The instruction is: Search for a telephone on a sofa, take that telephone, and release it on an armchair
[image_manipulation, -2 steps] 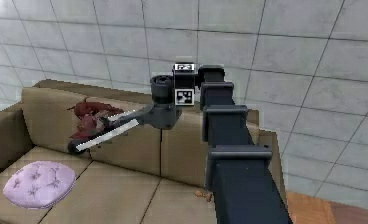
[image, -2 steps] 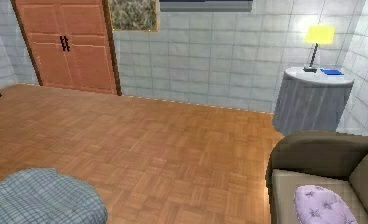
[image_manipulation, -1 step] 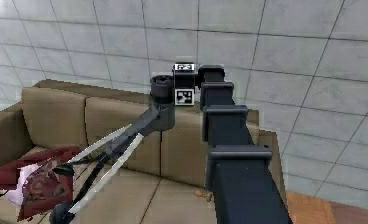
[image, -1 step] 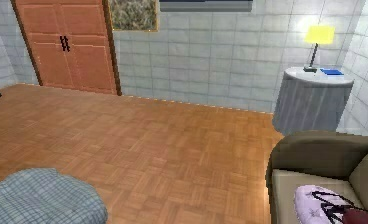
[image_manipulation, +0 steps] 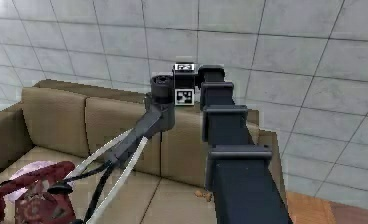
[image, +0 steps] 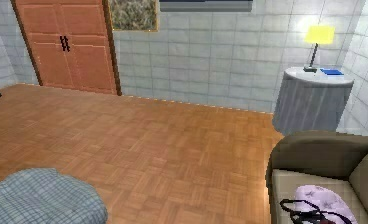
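Room: honey-brown parquet floor (image: 162,130), pale grey tiled wall (image: 212,50), orange 2-leaf wooden door (image: 67,45).
Surface: 1 tan cushioned sofa (image_manipulation: 82,120).
Item: 1 dark red lumpy object (image_manipulation: 27,200) on the sofa seat, arm side view's lower left; too indistinct to identify.
Dark gripper (image_manipulation: 77,195): angled down toward the object; cannot tell whether it holds anything.

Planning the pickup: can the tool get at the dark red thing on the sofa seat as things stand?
Probably yes: the tool points down toward the dark red thing on the sofa, with nothing in between. Contact cannot be told.
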